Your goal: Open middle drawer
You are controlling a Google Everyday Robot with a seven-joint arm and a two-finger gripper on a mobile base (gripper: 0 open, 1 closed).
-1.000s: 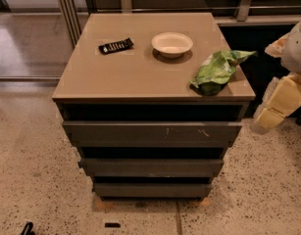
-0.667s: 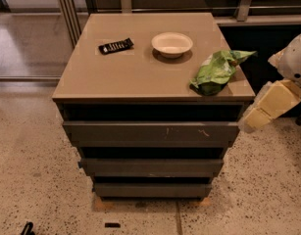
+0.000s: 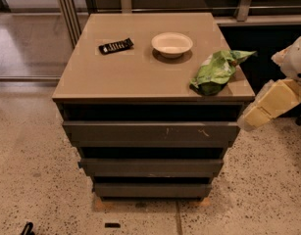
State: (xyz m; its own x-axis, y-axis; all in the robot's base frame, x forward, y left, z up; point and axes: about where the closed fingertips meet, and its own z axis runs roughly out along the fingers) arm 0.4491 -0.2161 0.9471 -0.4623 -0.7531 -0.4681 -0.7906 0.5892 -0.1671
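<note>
A dark grey-brown cabinet with three handleless drawer fronts stands in the middle of the camera view. The middle drawer [image 3: 151, 167] has a plain flat front and sits closed, below the wider top front with pale scratch marks [image 3: 151, 131] and above the narrowest bottom front [image 3: 152, 190]. My gripper [image 3: 248, 120], pale yellow, comes in from the right edge. It sits beside the cabinet's right front corner, level with the top front and above the middle drawer.
On the tan cabinet top [image 3: 115, 72] lie a black snack bar, a white bowl [image 3: 172, 44] and a green bag [image 3: 216, 71] near the right front corner. A metal rail and glass panel stand behind. Speckled floor surrounds the cabinet.
My gripper has moved left and slightly down, from out at the right edge to close beside the cabinet's right front corner. The drawers have not moved.
</note>
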